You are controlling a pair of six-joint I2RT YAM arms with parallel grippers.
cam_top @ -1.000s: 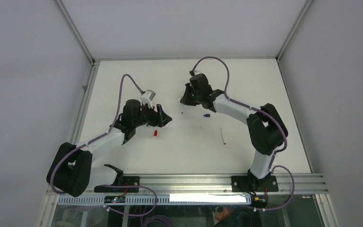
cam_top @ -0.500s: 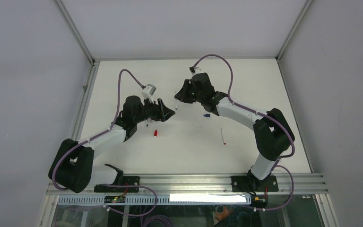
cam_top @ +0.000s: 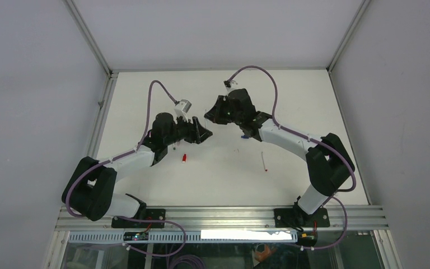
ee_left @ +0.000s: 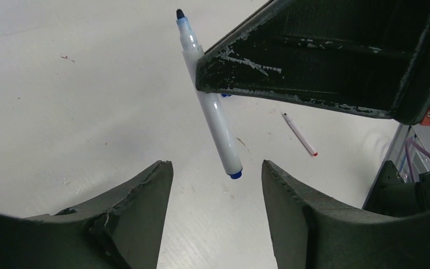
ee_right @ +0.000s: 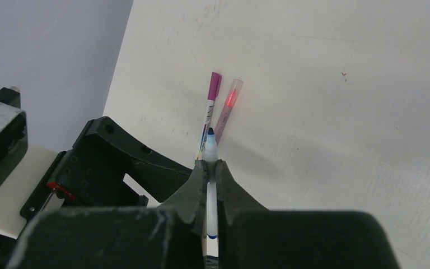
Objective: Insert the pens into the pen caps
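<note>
White pen (ee_left: 213,106) lifted since last check, pinched in my right gripper (ee_right: 211,163); left gripper (ee_left: 215,166) open, empty, nearer: handover likely.

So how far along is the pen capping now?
The magenta pen and pink pen, side by side, look capped already. In hand: the right pincer grips a white pen, tip bare, near the open, empty left pincer. Remaining: that pen, one loose pen, the red cap and blue cap.
</note>
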